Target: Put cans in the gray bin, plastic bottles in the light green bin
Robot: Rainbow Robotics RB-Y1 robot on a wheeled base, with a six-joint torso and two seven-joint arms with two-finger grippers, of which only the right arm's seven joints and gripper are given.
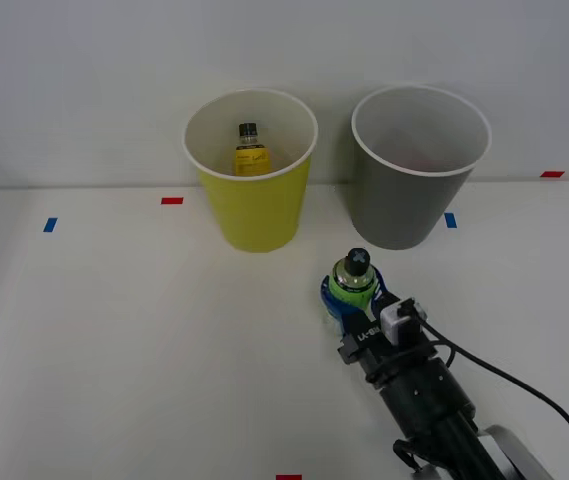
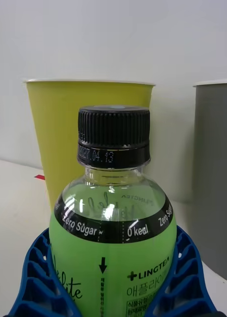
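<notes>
- Green bottle (image 2: 112, 237) stands upright between the blue jaws, clenched on its sides, on the worktop (image 1: 114, 350) at 6 o'clock of the gray bin (image 1: 414, 195).
- Label reads "LINGTEA", "Zero Sugar", "0 kcal".
- Yellow-label bottle (image 1: 250, 152) sits inside the green bin (image 1: 254, 215).

The green bottle (image 2: 112, 233) carries a black band reading "Zero Sugar" and "0 kcal". Below it, the green label shows a plus sign with "LINGTEA", a black arrow pointing down, Korean lettering and part of a script word ending "lite". A printed date code on the black cap's (image 2: 113, 132) ring reads roughly "04.13".
</notes>
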